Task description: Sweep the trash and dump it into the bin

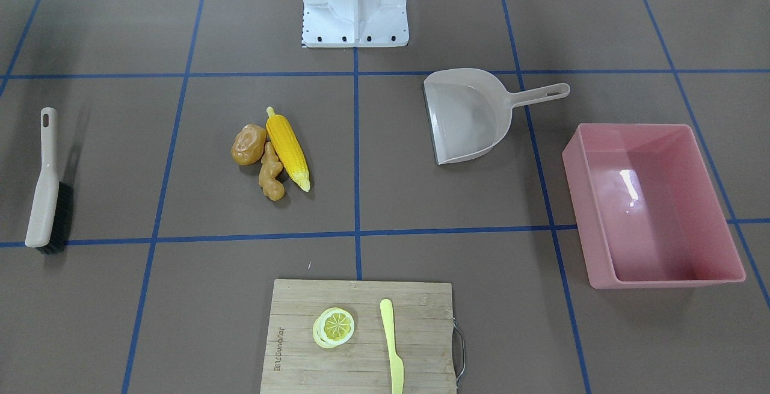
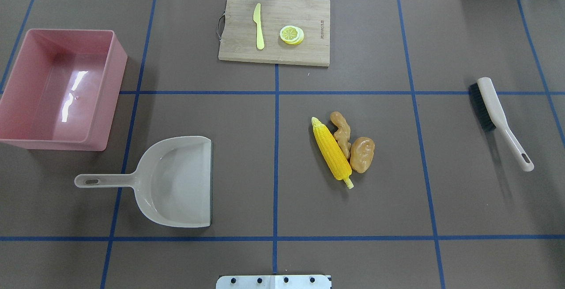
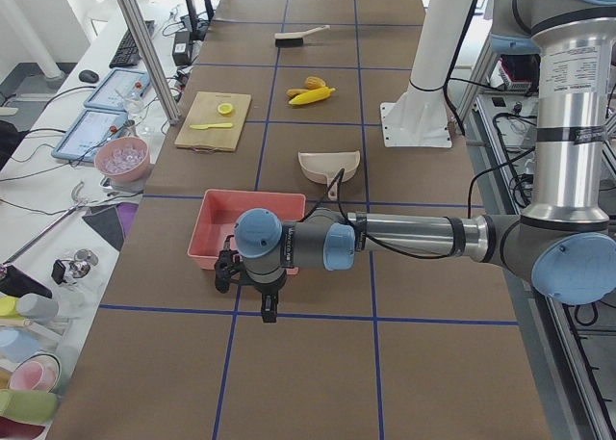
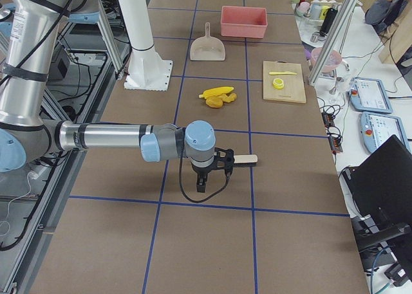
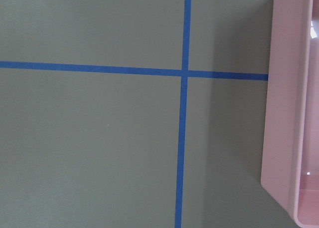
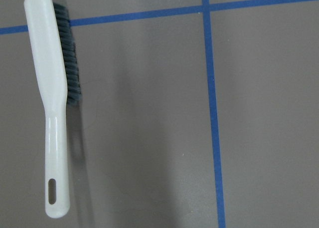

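The trash lies in a tight cluster right of the table's centre: a yellow corn cob [image 2: 332,153], a tan ginger root [image 2: 342,132] and a brown potato [image 2: 363,154]. The pink bin [image 2: 110,99] stands at the far left with nothing in it. My left gripper [image 3: 266,305] shows only in the exterior left view, hanging above the table beside the bin's outer wall [image 5: 286,113]; it is open. Only the exterior right view shows my right gripper [image 4: 201,182], which hovers over the brush [image 6: 52,88]; it is open too.
A beige dustpan [image 2: 176,183] lies near the bin, its mouth turned toward the trash. The brush [image 2: 496,112] rests at the far right. A wooden cutting board [image 2: 238,46] at the back holds a lemon slice [image 2: 291,34] and a yellow knife [image 2: 258,26].
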{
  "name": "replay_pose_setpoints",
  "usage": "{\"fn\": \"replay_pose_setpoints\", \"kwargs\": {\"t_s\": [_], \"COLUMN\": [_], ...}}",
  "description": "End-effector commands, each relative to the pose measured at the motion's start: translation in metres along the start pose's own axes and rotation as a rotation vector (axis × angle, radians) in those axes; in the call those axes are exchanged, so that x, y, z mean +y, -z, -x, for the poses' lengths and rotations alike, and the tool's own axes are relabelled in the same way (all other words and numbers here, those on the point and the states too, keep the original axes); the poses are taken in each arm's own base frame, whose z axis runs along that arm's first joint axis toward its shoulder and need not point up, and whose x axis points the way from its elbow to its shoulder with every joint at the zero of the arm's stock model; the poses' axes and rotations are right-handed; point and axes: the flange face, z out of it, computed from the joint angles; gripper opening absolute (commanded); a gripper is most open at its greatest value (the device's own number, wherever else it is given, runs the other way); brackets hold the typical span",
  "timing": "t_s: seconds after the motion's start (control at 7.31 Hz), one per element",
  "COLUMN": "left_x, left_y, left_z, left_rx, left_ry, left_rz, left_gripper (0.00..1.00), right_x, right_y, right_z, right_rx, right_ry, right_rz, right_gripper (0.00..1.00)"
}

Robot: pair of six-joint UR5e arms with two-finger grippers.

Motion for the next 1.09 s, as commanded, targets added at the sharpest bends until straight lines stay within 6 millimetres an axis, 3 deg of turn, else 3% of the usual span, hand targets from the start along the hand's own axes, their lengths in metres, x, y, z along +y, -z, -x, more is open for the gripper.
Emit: {"fn": "replay_pose_setpoints", "kwargs": {"t_s": [0.0, 0.14, 0.27, 0.41, 0.55, 0.68, 0.96], "left_x": [-0.004, -0.022, -0.038, -0.038, -0.037, -0.041, -0.038], "left_y": [0.032, 0.056, 0.067, 0.066, 0.076, 0.087, 0.081], "left_z": [-0.040, -0.074, -0.109, -0.141, -0.168, -0.213, -0.271], "left_rx": [-0.001, -0.001, 0.000, 0.005, -0.007, -0.072, -0.058], "left_ry": [-0.018, -0.031, -0.079, -0.145, -0.204, -0.311, -0.536], "left_rz": [-0.007, -0.003, -0.008, -0.008, -0.033, -0.074, -0.073], "left_gripper": [0.99, 0.99, 0.99, 0.99, 0.99, 0.99, 0.99], "right_x": [0.005, 0.002, 0.003, 0.008, 0.007, 0.006, -0.021], "right_y": [-0.021, -0.040, -0.038, -0.054, -0.057, -0.063, -0.077], "right_z": [0.034, 0.081, 0.091, 0.107, 0.107, 0.107, 0.123], "right_rx": [0.032, 0.110, 0.126, 0.132, 0.134, 0.136, 0.129], "right_ry": [-0.003, 0.031, 0.034, 0.076, 0.077, 0.079, 0.072], "right_rz": [0.053, 0.060, 0.047, 0.080, 0.087, 0.097, 0.091], "right_gripper": [1.00, 1.00, 1.00, 1.00, 1.00, 1.00, 1.00]}}
